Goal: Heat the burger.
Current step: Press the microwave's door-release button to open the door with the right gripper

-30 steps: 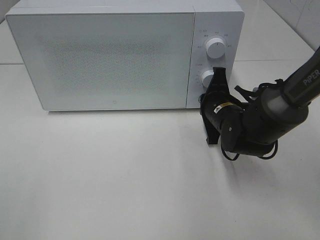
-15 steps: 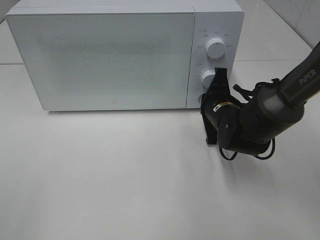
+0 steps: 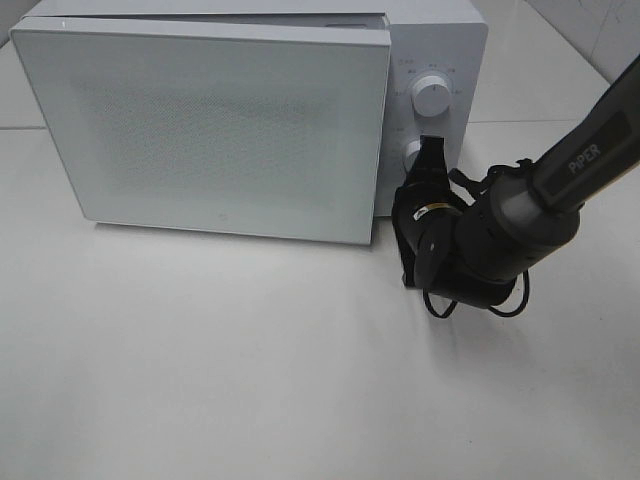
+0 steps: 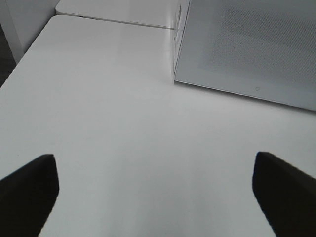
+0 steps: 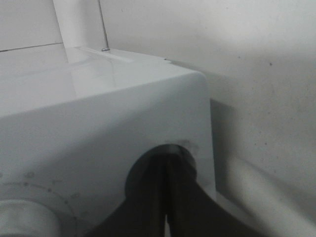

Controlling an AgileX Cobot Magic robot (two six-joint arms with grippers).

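The burger is out of view in every frame. A white microwave [image 3: 440,40] stands at the back of the table, and its door [image 3: 220,130] hangs slightly ajar, with the right edge swung out from the body. My right gripper [image 3: 430,165] is shut with nothing in it, its tips against the control panel below the lower knob [image 3: 410,152]. In the right wrist view the shut gripper [image 5: 167,168] presses into a round recess on the microwave's panel [image 5: 123,113]. My left gripper [image 4: 158,197] is wide open over bare table, to the left of the door [image 4: 256,44].
An upper knob [image 3: 431,95] sits on the panel above the lower one. The white table [image 3: 250,380] spreads in front of the microwave. The table's left edge [image 4: 19,64] drops off near my left gripper. Cables loop under the right arm's wrist [image 3: 470,300].
The microwave door has popped open, its right edge swinging out toward the front. My right gripper has shifted slightly left and stays shut against the panel.
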